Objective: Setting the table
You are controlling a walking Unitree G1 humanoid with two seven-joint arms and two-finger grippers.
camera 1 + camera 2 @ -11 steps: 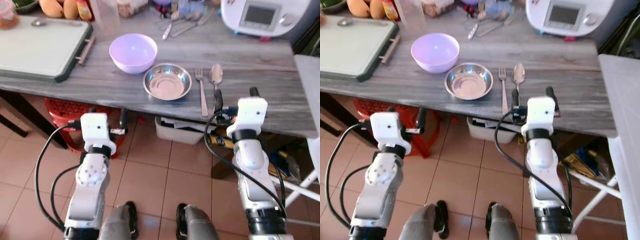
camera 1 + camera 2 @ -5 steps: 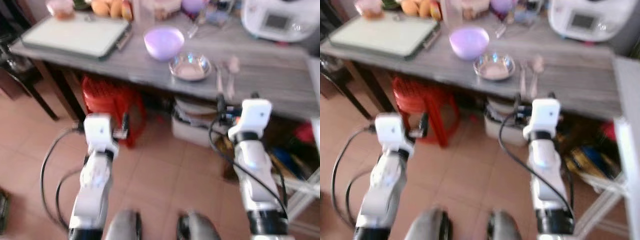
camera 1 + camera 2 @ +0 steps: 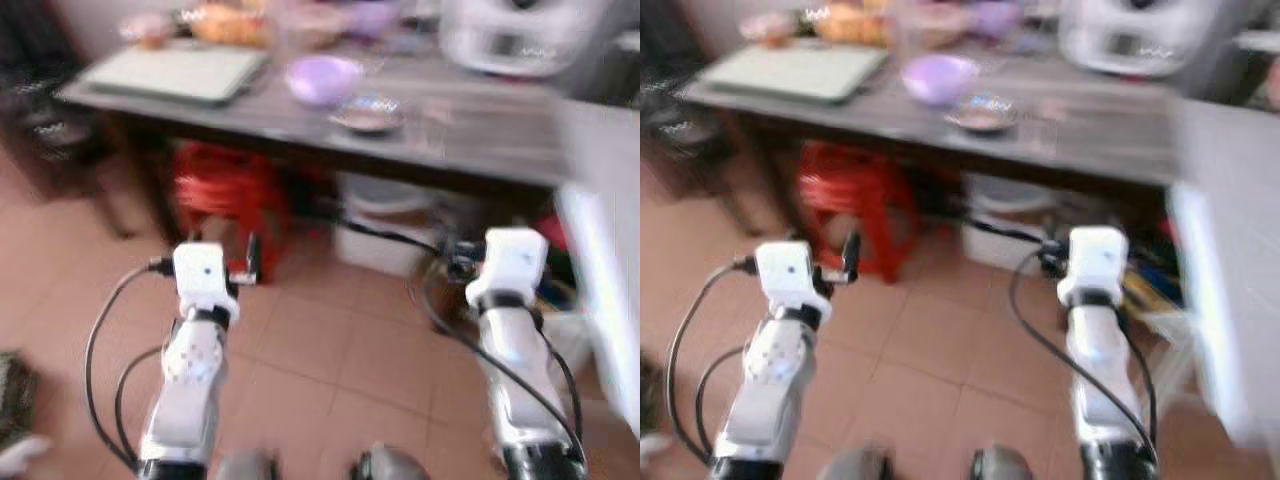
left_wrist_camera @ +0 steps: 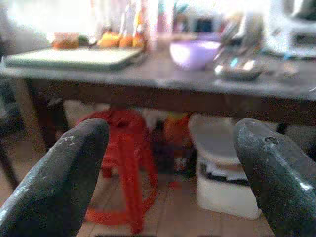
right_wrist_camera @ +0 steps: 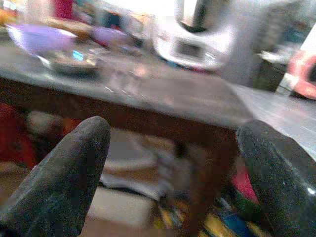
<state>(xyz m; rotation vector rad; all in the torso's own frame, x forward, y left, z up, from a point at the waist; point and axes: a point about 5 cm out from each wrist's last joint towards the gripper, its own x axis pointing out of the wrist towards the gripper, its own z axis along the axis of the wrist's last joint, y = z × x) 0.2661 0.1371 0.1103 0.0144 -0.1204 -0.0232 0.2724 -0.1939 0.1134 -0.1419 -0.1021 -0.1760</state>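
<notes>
A purple bowl (image 3: 322, 78) and a steel bowl (image 3: 367, 113) sit on the grey wooden table (image 3: 490, 135), now some way ahead of me. The fork and spoon (image 3: 432, 112) beside the steel bowl are only a blur. Both arms are held out just above table height over the tiled floor, short of the table's front edge. My left gripper (image 4: 170, 136) is open and empty, with the purple bowl (image 4: 193, 53) far beyond its fingers. My right gripper (image 5: 173, 131) is also open and empty, facing the table edge and the steel bowl (image 5: 69, 61).
A red plastic stool (image 3: 225, 190) and a white bin (image 3: 385, 235) stand under the table. A pale cutting board (image 3: 180, 70) lies at the table's left, and a white appliance (image 3: 505, 35) stands at the back right. A white surface (image 3: 600, 200) juts in on my right.
The whole view has pulled back and blurred: the camera has moved away from the table. Both grippers stay open and empty in front of me.
</notes>
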